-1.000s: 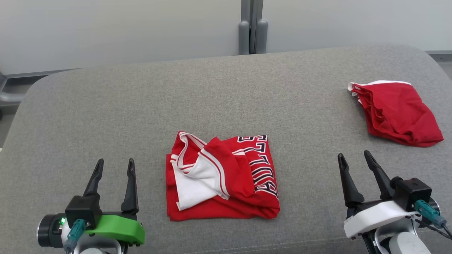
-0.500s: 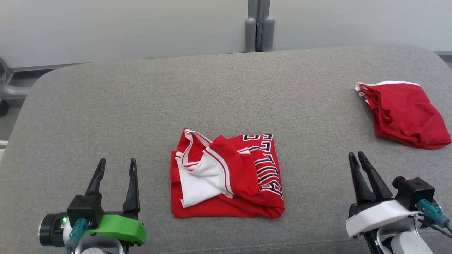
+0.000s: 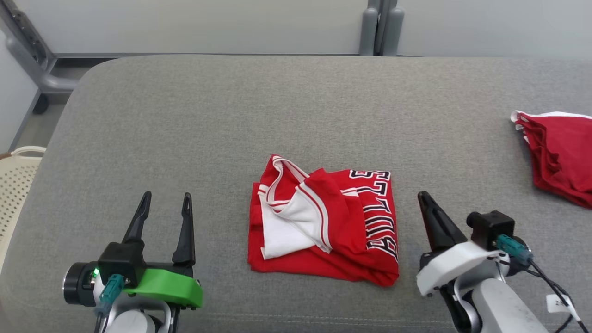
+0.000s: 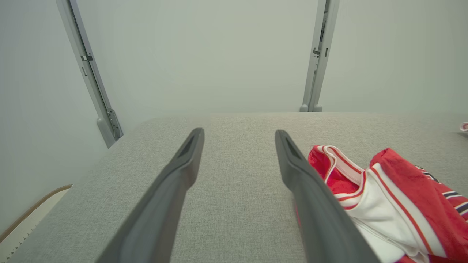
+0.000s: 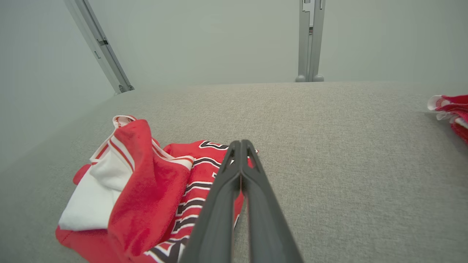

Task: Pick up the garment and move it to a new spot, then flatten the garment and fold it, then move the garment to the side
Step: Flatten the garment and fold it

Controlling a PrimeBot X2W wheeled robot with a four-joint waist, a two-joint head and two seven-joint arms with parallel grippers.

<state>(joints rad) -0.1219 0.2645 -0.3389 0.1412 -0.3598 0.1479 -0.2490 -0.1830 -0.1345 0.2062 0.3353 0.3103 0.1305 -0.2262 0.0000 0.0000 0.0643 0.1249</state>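
A red and white jersey [image 3: 323,222] with black lettering lies folded and rumpled in the middle of the grey cushioned surface [image 3: 277,115]. The jersey [image 4: 384,197] fills the lower right of the left wrist view, and the jersey [image 5: 146,190] lies at the lower left of the right wrist view. My left gripper [image 3: 165,203] stands open to the left of the garment, nothing between its fingers [image 4: 190,153]. My right gripper [image 3: 423,198] is shut and empty, just right of the jersey's right edge, its fingertips [image 5: 241,144] pressed together.
A second red garment [image 3: 559,155] lies crumpled at the far right of the surface; this red garment [image 5: 451,109] shows at the right edge of the right wrist view. A cream perforated basket [image 3: 14,185] stands off the left side. Grey metal posts [image 3: 381,25] rise behind.
The head camera has swung, shifting the whole picture to the right. My right gripper went from open to shut and moved closer to the jersey's right edge. The left gripper stays open.
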